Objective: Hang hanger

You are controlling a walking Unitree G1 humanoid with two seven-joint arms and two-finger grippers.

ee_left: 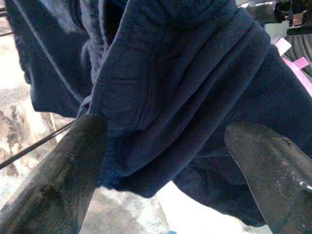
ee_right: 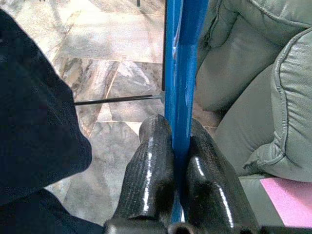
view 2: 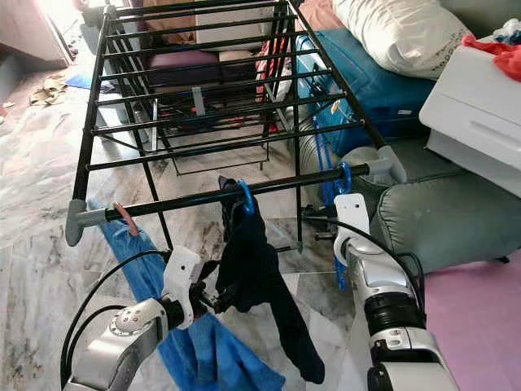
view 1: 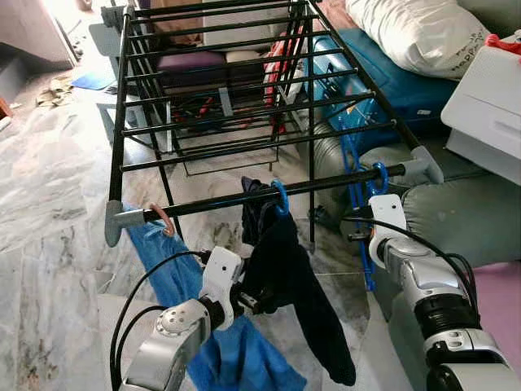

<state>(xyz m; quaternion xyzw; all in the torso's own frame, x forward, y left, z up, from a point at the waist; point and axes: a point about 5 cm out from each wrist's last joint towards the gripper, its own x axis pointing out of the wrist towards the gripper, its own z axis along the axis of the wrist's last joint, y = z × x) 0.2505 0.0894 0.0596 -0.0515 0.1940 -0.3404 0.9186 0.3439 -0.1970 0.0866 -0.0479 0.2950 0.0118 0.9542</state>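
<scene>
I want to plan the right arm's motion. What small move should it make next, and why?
Probably open the right gripper and draw back: it is shut on the blue hanger, whose hook already sits over the drying rack's front bar, so the hanger seems hung.

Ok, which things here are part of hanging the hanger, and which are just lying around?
Job:
blue hanger, pinched in right gripper, hook on rail
drying rack front rail
dark garment hanging there, at open left gripper

Lying about:
blue towel
white pillow
grey sofa
blue suitcase
</scene>
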